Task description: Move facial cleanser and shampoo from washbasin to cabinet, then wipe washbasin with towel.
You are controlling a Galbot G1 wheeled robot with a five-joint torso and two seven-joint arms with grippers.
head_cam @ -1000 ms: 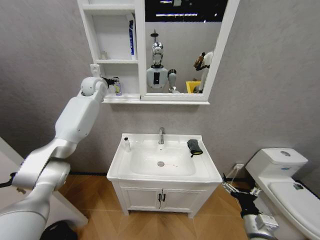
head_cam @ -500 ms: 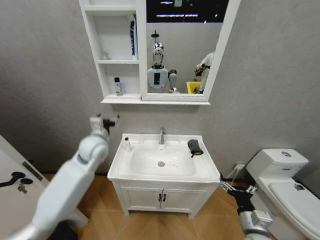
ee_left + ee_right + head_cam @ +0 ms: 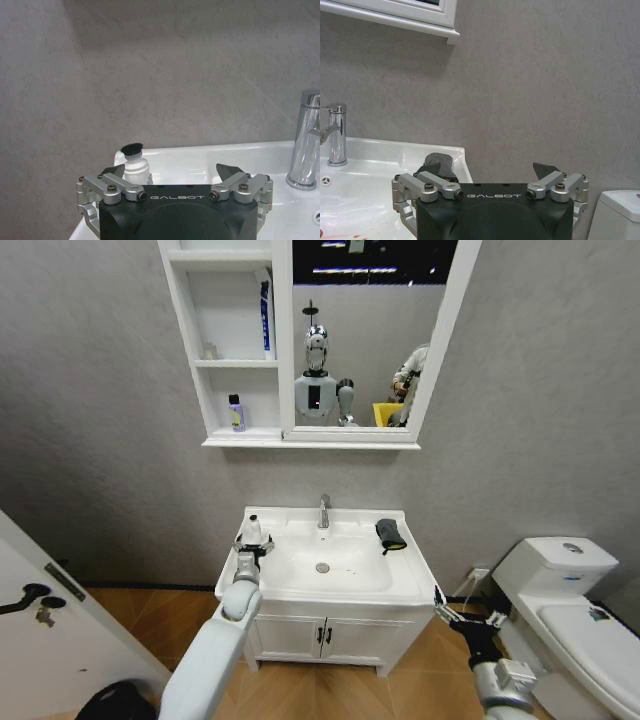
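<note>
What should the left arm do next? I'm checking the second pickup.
Probably ease the left gripper toward the white bottle and centre it: the fingers are open, and the bottle stands on the washbasin rim, off toward one finger, not yet between them.

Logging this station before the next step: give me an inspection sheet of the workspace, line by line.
Surface: white washbasin on a two-door vanity; bowl looks bare apart from faint reddish marks near the drain.
Job's things: white bottle with black cap on the basin's left rear corner; small bottle on the cabinet's bottom shelf; dark towel on the basin's right rim.
Clutter: blue-and-white tube on the middle shelf.
End effectors: left end effector open, just short of the capped bottle; right end effector open, low beside the vanity's right side.
Cables: white cord hanging from the wall socket between vanity and toilet.
Surroundings: grey wall, chrome tap, toilet to the right, wood floor.
</note>
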